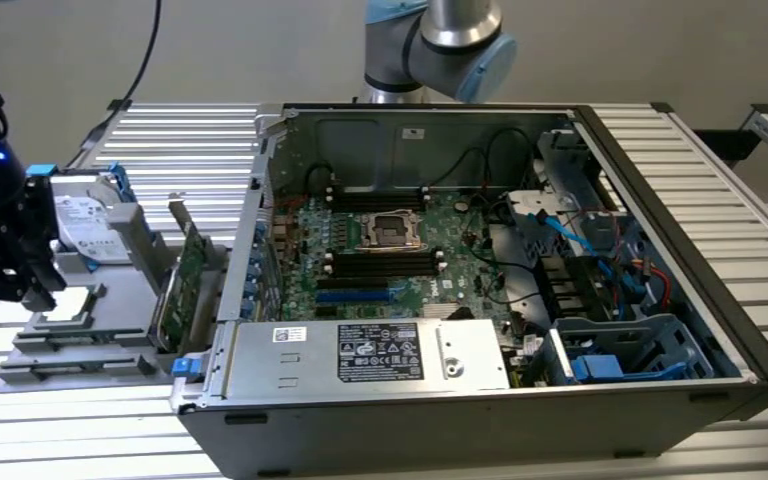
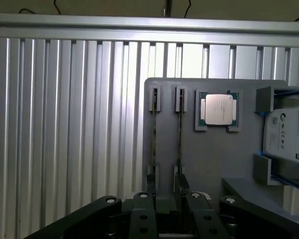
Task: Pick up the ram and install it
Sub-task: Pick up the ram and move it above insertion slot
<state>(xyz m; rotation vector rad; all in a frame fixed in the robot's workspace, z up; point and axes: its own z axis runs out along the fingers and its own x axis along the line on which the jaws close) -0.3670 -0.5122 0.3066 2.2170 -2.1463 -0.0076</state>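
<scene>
two slim, long, dark green ram sticks (image 2: 154,134) (image 2: 180,134) stand on edge, side by side and parallel, in narrow slots of a flat grey plastic holder plate (image 2: 214,164). each stick is kept at both ends by small grey clips. on the same plate, just beside the sticks, a square silver processor chip (image 2: 218,108) lies in a shallow pocket, and beyond it a silver boxy hard drive with a white label (image 2: 289,134) sits in a grey bracket

the black gripper (image 2: 168,197) hangs over the end of the plate, in line with the near ends of the two sticks. its fingers (image 2: 142,199) are apart and nothing is between them. both sticks are in their slots, not lifted

in the exterior view the gripper is at the exterior view's left, above the holder plate, which rests on a ribbed aluminium table (image 1: 157,140). near it a bigger green expansion card with a metal bracket (image 1: 191,275) stands upright at the edge of the plate, between the hard drive and a large open black computer case (image 1: 704,300). inside the case lies a green motherboard (image 1: 451,270) with a square socket in the middle and long black slots (image 1: 381,262) on two sides of it. a silver power supply box with a label (image 1: 371,355) fills the near corner of the case, well apart from the gripper
</scene>
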